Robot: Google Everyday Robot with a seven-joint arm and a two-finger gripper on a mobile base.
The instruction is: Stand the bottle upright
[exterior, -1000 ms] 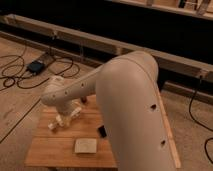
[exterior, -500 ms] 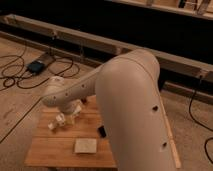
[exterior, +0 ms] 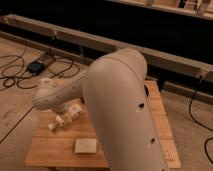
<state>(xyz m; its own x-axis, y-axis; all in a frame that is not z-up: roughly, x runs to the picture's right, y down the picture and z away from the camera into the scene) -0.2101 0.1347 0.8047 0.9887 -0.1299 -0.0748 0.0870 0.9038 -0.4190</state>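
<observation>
Closest to us the bulky beige arm (exterior: 120,110) rises and bends over toward its fingers. It hides much of the wooden desk (exterior: 47,150), so we know nothing of what may sit behind it. A flat pale block (exterior: 86,145) lies on the wood on the near side of the fingers and apart from them; we judge that it plays no part in the job. Just beyond it the gripper (exterior: 64,120) hangs low over the desk with its fingers wide apart. We read that stance as readiness to close on something lying flat, not as a grip already made. The small whitish shapes above the wood are the gripper's own fingers; we cannot make out the bottle. Whether it touches a finger, or which way its cap points, we cannot tell. Past the desk, well beyond the fingers, a tan floor (exterior: 12,105) carries loose black cables (exterior: 15,75) and a small dark box (exterior: 36,66). Farthest back, a long pale rail (exterior: 165,55) runs across a dark wall.
</observation>
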